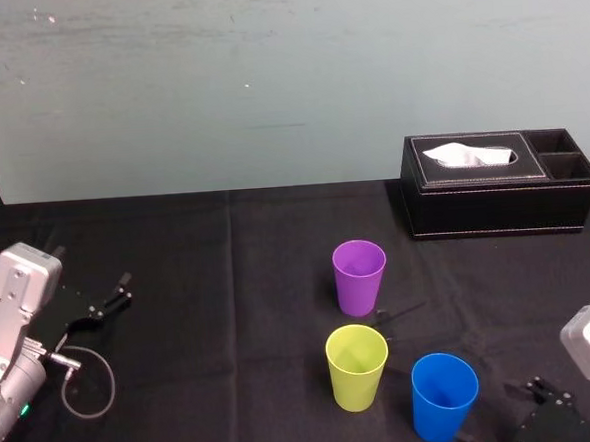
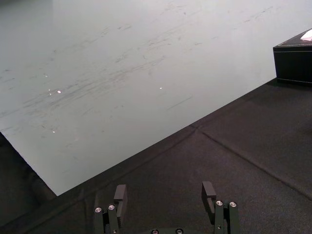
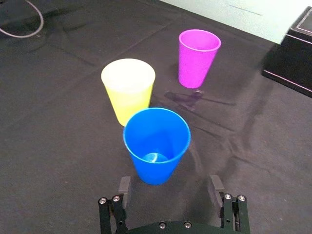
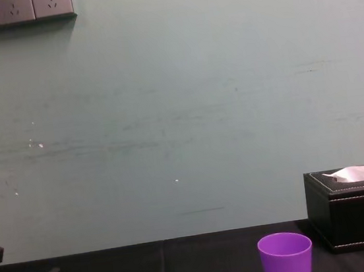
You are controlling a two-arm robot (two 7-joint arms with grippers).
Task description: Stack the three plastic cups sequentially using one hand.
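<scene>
Three cups stand upright and apart on the black cloth. The purple cup [image 1: 359, 275] [image 3: 197, 57] [image 4: 286, 256] is farthest from me. The yellow-green cup [image 1: 357, 365] [image 3: 128, 90] stands in front of it. The blue cup [image 1: 444, 396] [image 3: 156, 144] is nearest, to the right. My right gripper [image 3: 170, 186] [image 1: 497, 416] is open at the table's near right, its fingers just short of the blue cup and touching nothing. My left gripper [image 1: 114, 297] [image 2: 165, 192] rests open and empty at the far left.
A black leather tissue box [image 1: 498, 184] [image 3: 292, 58] [image 4: 357, 211] stands at the back right, close to the pale wall. A cable loop [image 1: 90, 384] lies beside the left arm. Bare black cloth [image 1: 231, 315] stretches between the left gripper and the cups.
</scene>
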